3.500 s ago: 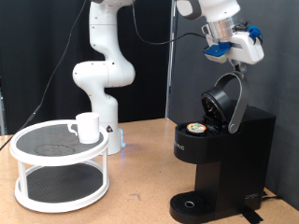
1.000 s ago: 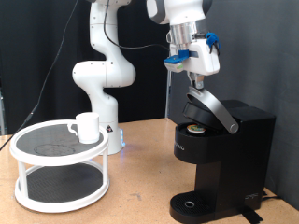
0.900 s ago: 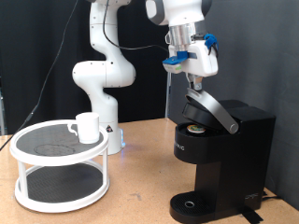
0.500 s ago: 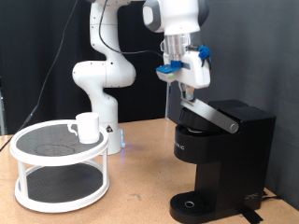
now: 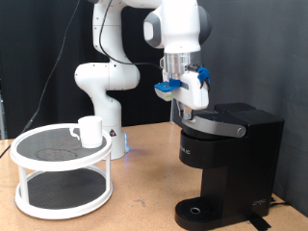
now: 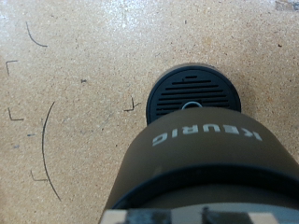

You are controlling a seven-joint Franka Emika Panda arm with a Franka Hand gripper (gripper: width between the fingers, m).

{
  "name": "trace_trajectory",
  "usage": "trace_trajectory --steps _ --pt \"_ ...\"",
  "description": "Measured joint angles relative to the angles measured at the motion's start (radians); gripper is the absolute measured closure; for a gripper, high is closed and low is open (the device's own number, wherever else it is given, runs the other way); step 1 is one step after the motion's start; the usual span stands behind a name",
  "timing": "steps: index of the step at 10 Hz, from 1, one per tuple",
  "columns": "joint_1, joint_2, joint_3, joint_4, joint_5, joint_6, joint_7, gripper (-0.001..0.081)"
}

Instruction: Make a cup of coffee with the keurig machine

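The black keurig machine [image 5: 234, 159] stands at the exterior view's right, with its lid [image 5: 219, 124] pressed down almost flat. My gripper [image 5: 189, 111] rests on the lid's front edge, fingers together and holding nothing. The small white cup [image 5: 89, 131] sits on the top shelf of a white round rack [image 5: 60, 173] at the exterior view's left, far from the gripper. The wrist view looks down over the machine's rounded top [image 6: 206, 163] onto its round drip base [image 6: 194, 93]. The pod is hidden under the lid.
The arm's white base [image 5: 104, 87] stands behind the rack. Bare wooden tabletop [image 5: 144, 197] lies between the rack and the machine. A black backdrop hangs behind.
The gripper has come down and to the exterior view's left, pushing the lid from wide open to almost closed. The pod in the chamber is now covered. The cup has not moved.
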Motion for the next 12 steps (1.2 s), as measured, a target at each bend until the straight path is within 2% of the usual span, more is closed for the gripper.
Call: trace_trajectory --steps 5,10,12 --pt "-0.003 0.032 0.0 -0.03 -0.011 0.054 -0.001 0.0806" --pt "-0.003 0.032 -0.001 -0.031 -0.004 0.054 -0.021 0.0806" --pt "-0.003 0.029 -0.008 -0.031 0.036 0.049 -0.059 0.0806"
